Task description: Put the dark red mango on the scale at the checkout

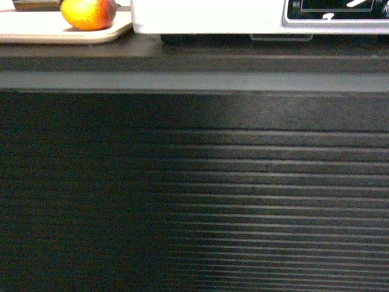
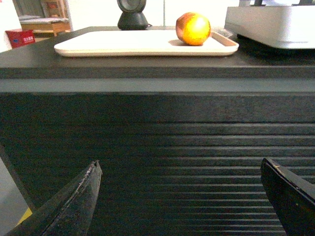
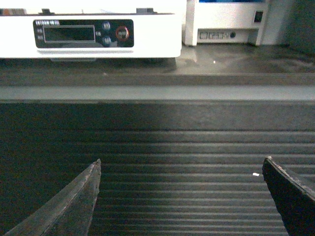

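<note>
The dark red mango (image 1: 89, 13) lies on a flat beige tray (image 1: 36, 33) on top of the checkout (image 1: 194, 182), at the far left of the head view. The left wrist view shows the mango (image 2: 193, 28) on the tray's (image 2: 123, 46) right part, above my jaws. The white scale (image 1: 206, 17) stands just right of the tray; its black display strip with buttons (image 3: 82, 33) faces the right wrist camera. My left gripper (image 2: 180, 167) and right gripper (image 3: 181, 164) are both open and empty, held low in front of the ribbed front panel. Neither gripper shows in the head view.
A black round-headed stand (image 2: 132, 14) sits behind the tray. A white box-like device (image 3: 229, 22) stands right of the scale (image 3: 88, 29). The countertop edge (image 1: 194, 64) overhangs the ribbed panel. A red box (image 2: 20, 37) lies far off at the left.
</note>
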Tool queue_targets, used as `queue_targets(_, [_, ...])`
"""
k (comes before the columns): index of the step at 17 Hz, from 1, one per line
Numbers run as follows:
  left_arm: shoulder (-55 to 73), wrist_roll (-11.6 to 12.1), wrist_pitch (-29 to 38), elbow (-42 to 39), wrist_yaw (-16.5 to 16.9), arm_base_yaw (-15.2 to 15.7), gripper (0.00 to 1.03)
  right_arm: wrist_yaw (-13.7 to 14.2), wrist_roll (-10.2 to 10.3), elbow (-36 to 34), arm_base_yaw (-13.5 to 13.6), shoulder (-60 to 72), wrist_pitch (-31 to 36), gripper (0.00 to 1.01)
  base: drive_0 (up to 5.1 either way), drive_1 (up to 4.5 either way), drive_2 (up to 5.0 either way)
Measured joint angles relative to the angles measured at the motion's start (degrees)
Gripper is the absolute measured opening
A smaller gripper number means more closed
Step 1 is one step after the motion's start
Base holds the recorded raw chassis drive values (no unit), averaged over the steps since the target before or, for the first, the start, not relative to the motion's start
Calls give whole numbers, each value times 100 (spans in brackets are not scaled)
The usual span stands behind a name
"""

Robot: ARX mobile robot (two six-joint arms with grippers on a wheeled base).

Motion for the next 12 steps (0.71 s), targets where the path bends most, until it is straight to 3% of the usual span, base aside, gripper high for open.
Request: queue_targets(12, [-2,0,24,2,4,0,98,-9,-7,0,0,0,9,98,0,0,0])
